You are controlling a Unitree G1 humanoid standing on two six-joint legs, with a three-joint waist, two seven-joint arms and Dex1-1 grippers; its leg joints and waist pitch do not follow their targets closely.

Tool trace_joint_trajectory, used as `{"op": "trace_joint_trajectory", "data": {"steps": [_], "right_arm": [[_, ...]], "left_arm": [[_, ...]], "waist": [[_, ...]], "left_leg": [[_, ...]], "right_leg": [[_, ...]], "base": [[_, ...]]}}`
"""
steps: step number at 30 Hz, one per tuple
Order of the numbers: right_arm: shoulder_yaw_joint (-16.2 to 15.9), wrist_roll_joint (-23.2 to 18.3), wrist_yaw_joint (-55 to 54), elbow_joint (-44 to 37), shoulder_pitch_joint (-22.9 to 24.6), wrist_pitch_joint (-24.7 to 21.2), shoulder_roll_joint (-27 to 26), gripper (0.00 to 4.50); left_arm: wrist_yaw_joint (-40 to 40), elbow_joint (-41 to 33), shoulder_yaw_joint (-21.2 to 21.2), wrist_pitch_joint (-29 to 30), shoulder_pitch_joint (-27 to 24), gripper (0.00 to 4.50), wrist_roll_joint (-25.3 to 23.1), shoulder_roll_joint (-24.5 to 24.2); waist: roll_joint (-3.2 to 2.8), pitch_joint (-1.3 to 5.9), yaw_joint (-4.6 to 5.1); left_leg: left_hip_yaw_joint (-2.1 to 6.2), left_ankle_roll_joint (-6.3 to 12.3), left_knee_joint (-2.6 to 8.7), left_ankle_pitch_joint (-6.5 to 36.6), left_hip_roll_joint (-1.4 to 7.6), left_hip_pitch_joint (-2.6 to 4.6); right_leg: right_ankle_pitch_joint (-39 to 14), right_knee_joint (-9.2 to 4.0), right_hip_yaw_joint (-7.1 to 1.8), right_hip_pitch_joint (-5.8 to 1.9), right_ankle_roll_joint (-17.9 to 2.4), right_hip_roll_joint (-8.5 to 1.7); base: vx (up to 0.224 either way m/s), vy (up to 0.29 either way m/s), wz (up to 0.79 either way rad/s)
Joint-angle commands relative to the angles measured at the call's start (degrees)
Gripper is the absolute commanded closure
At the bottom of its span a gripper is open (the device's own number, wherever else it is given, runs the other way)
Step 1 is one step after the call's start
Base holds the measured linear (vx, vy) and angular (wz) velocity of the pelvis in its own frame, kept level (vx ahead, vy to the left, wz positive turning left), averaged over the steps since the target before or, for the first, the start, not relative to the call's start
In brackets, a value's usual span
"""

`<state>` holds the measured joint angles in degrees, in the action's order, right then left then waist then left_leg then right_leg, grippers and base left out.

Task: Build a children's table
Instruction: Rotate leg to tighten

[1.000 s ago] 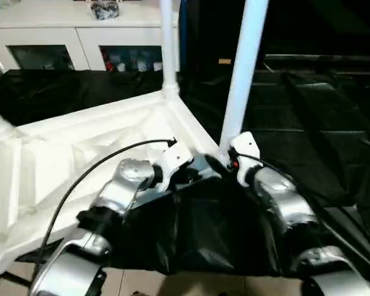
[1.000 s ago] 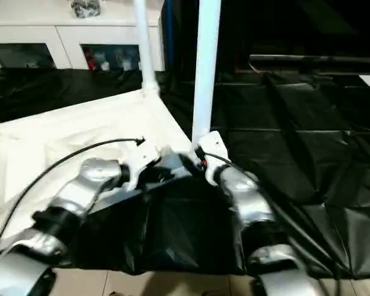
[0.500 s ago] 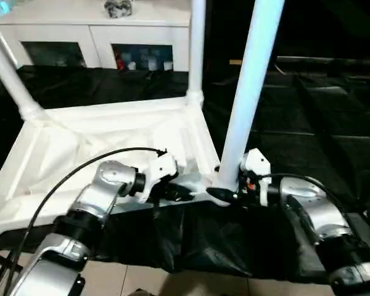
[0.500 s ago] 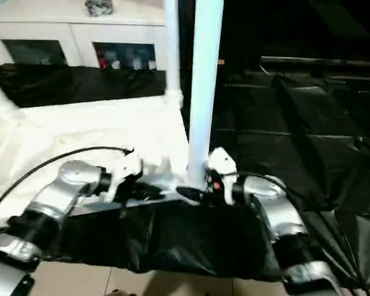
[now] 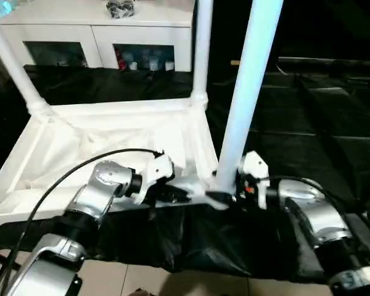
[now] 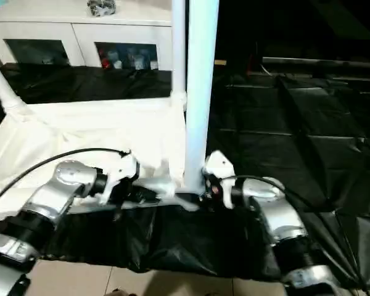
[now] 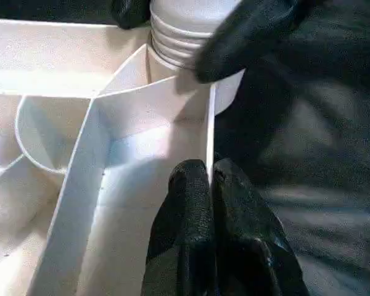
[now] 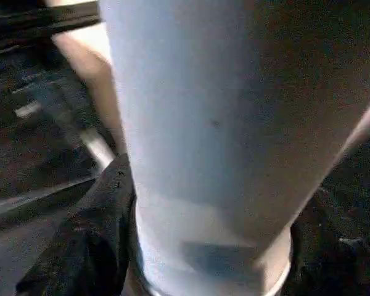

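- Left eye view: the table top (image 5: 105,139) lies upside down on black sheeting (image 5: 308,123), ribbed underside up. Three legs stand upright in its corner sockets: near-right leg (image 5: 250,80), far-right leg (image 5: 202,49), far-left leg (image 5: 12,68). A white cabinet (image 5: 92,37) stands behind.
- Right eye view: the right gripper (image 6: 194,192) is at the base of the near-right leg, the left gripper (image 6: 142,195) on the top's near edge just left of it.
- Left wrist view: the left gripper's fingers (image 7: 191,203) are pinched together on the thin rim wall; the leg's ribbed end sits in its socket (image 7: 179,46).
- Right wrist view: black fingers (image 8: 98,228) flank the leg on both sides, jaws spread around its base.
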<state>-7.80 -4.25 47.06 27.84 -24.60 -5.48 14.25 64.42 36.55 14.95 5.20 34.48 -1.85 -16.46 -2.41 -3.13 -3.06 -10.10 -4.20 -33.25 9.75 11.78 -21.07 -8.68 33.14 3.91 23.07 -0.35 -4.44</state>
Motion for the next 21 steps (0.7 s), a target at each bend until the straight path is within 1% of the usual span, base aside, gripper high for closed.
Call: {"op": "trace_joint_trajectory", "data": {"steps": [1, 2, 3, 4, 5, 6, 7, 8, 9, 10, 11, 12, 13, 14, 15, 16, 17, 19, 21], "right_arm": [[-1.04, 2.79, -9.86, 4.52, -1.74, -0.24, -4.46, 1.81], [-0.86, 2.76, -10.50, 4.83, -1.88, -0.28, -4.77, 1.81], [-0.63, 2.74, -11.27, 5.21, -2.04, -0.33, -5.15, 1.81], [0.86, 2.36, -16.65, 7.56, -3.14, -0.76, -7.92, 1.81], [0.86, 2.36, -16.65, 7.56, -3.14, -0.76, -7.92, 1.81], [2.29, 2.15, -23.02, 10.44, -4.68, -0.98, -11.18, 1.81], [2.61, 2.31, -25.34, 11.67, -5.53, -0.98, -13.01, 1.81], [2.59, 2.72, -26.08, 12.24, -5.94, -0.79, -13.84, 1.81], [2.36, 3.20, -26.37, 12.56, -6.16, -0.43, -14.24, 1.81], [2.19, 3.51, -26.50, 12.72, -6.27, -0.17, -14.41, 1.81], [2.19, 3.56, -26.42, 13.06, -6.43, 0.21, -14.56, 1.46], [2.61, 2.78, -25.25, 13.59, -6.83, 0.72, -14.93, 1.46], [3.00, 2.12, -24.60, 13.73, -7.00, 0.71, -15.05, 1.11], [3.07, 1.63, -23.15, 13.15, -6.99, 0.68, -14.61, 1.09], [2.80, 1.93, -22.58, 12.97, -6.97, 1.13, -14.06, 1.09], [2.77, 1.97, -22.52, 12.95, -6.97, 1.18, -13.99, 0.99], [2.37, 2.72, -21.91, 13.01, -7.01, 2.33, -13.08, 0.70], [2.27, 3.10, -21.76, 13.32, -7.14, 3.07, -12.71, 0.63], [2.26, 2.07, -16.44, 12.24, -6.78, 4.14, -9.85, 0.63]], "left_arm": [[-8.09, 0.52, -0.90, 1.60, 2.98, 4.50, -0.71, 3.92], [-8.65, 0.67, -0.93, 1.78, 3.09, 4.50, -0.84, 4.13], [-9.33, 0.86, -0.97, 1.99, 3.23, 4.50, -1.00, 4.39], [-13.72, 2.26, -1.63, 3.04, 4.29, 4.50, -1.29, 6.55], [-13.72, 2.26, -1.63, 3.04, 4.29, 4.50, -1.29, 6.55], [-18.34, 3.66, -1.94, 3.88, 5.47, 4.50, -1.69, 9.16], [-20.72, 4.27, -2.02, 3.94, 5.99, 4.50, -1.97, 10.65], [-21.54, 4.55, -1.99, 3.85, 6.21, 4.50, -2.14, 11.32], [-21.72, 4.63, -1.87, 3.70, 6.29, 4.50, -2.25, 11.70], [-21.74, 4.64, -1.78, 3.59, 6.33, 4.50, -2.31, 11.89], [-21.78, 4.69, -1.70, 3.35, 6.36, 4.50, -2.44, 12.02], [-21.08, 4.58, -1.38, 2.55, 6.30, 4.50, -2.57, 12.30], [-20.62, 4.45, -1.25, 2.29, 6.22, 4.50, -2.54, 12.36], [-19.06, 3.64, -0.88, 1.55, 5.75, 4.50, -2.32, 11.88], [-18.00, 3.27, -0.68, 0.96, 5.47, 4.50, -2.17, 11.46], [-17.89, 3.23, -0.66, 0.89, 5.44, 4.50, -2.15, 11.41], [-16.43, 2.84, -0.41, 0.28, 5.09, 4.50, -1.88, 10.80], [-15.96, 2.78, -0.32, 0.10, 4.97, 4.50, -1.78, 10.55], [-12.26, 1.72, 0.12, -1.19, 3.93, 4.50, -1.24, 8.49]], "waist": [[0.34, 3.49, 0.60], [0.49, 3.62, 0.84], [0.52, 3.66, 0.95], [0.42, 3.60, 1.08], [0.44, 3.70, 1.29], [0.52, 3.82, 1.30], [0.37, 3.77, 1.47], [0.41, 3.79, 1.47], [0.45, 3.90, 1.33], [0.46, 3.90, 1.32], [0.43, 4.02, 1.15], [0.46, 4.02, 1.19], [0.47, 4.03, 1.15], [0.03, 4.03, 1.05], [0.28, 4.00, 1.18], [0.25, 4.02, 1.12], [0.25, 4.04, 1.18], [0.21, 4.08, 1.16], [0.23, 4.13, 1.09]], "left_leg": [[0.27, 0.34, 3.91, 18.02, 0.77, 0.99], [0.49, 0.21, 3.90, 18.51, 0.65, 0.99], [0.49, 0.42, 3.91, 18.40, 0.69, 0.87], [0.42, 0.82, 3.89, 18.46, 0.71, 0.83], [0.45, 0.86, 3.88, 18.36, 0.67, 0.89], [0.47, 1.02, 3.84, 17.85, 0.63, 0.73], [0.35, 0.84, 3.81, 17.42, 0.64, 0.79], [0.32, 0.91, 3.78, 17.13, 0.57, 0.71], [0.32, 1.21, 3.74, 16.95, 0.63, 0.76], [0.32, 1.40, 3.77, 16.68, 0.63, 0.64], [0.25, 1.83, 3.71, 15.89, 0.66, 0.55], [0.24, 2.00, 3.72, 15.71, 0.69, 0.48], [0.21, 2.32, 3.70, 15.47, 0.65, 0.42], [0.22, 2.55, 3.69, 15.49, 0.64, 0.51], [0.19, 2.68, 3.72, 15.85, 0.63, 0.38], [0.24, 2.67, 3.75, 15.86, 0.66, 0.42], [0.23, 2.60, 3.76, 15.90, 0.69, 0.44], [0.22, 2.58, 3.73, 15.82, 0.74, 0.45], [0.24, 2.80, 3.72, 15.86, 0.77, 0.44]], "right_leg": [[-26.84, -4.73, -1.75, -1.96, -9.64, -3.18], [-28.21, -4.88, -1.57, -2.29, -8.82, -3.26], [-27.98, -4.96, -1.63, -2.34, -8.63, -3.29], [-27.55, -5.07, -1.73, -2.20, -8.55, -3.26], [-26.86, -5.00, -1.71, -2.16, -8.83, -3.19], [-26.10, -4.89, -1.68, -2.39, -8.92, -3.19], [-25.10, -4.82, -1.81, -2.10, -9.44, -3.12], [-24.61, -4.81, -1.75, -2.22, -9.62, -3.08], [-23.67, -4.76, -1.77, -2.31, -9.81, -3.14], [-23.04, -4.68, -1.77, -2.40, -9.90, -3.11], [-21.31, -4.55, -1.86, -2.50, -10.20, -3.17], [-20.64, -4.45, -1.88, -2.51, -10.43, -3.17], [-19.94, -4.34, -1.85, -2.64, -10.69, -3.10], [-19.46, -4.29, -1.86, -2.61, -11.03, -3.12], [-19.55, -4.34, -1.80, -2.74, -11.00, -3.05], [-19.72, -4.35, -1.79, -2.75, -10.99, -3.13], [-19.83, -4.36, -1.80, -2.72, -11.00, -3.12], [-19.30, -4.27, -1.86, -2.71, -11.25, -3.17], [-18.77, -4.21, -1.81, -2.83, -11.58, -3.20]], "base": [[0.000, 0.000, 0.00], [0.000, 0.000, 0.00], [0.000, 0.000, 0.00], [0.000, 0.000, 0.00], [0.000, 0.000, 0.00], [0.000, 0.000, 0.00], [0.000, 0.000, 0.00], [0.000, 0.000, 0.00], [0.000, 0.000, 0.00], [0.000, 0.000, 0.00], [0.000, 0.000, 0.00], [0.000, 0.000, 0.00], [0.000, 0.000, 0.00], [0.000, 0.000, 0.00], [0.000, 0.000, 0.00], [0.000, 0.000, 0.00], [0.000, 0.000, 0.00], [0.000, 0.000, 0.00], [0.000, 0.000, 0.00]]}}
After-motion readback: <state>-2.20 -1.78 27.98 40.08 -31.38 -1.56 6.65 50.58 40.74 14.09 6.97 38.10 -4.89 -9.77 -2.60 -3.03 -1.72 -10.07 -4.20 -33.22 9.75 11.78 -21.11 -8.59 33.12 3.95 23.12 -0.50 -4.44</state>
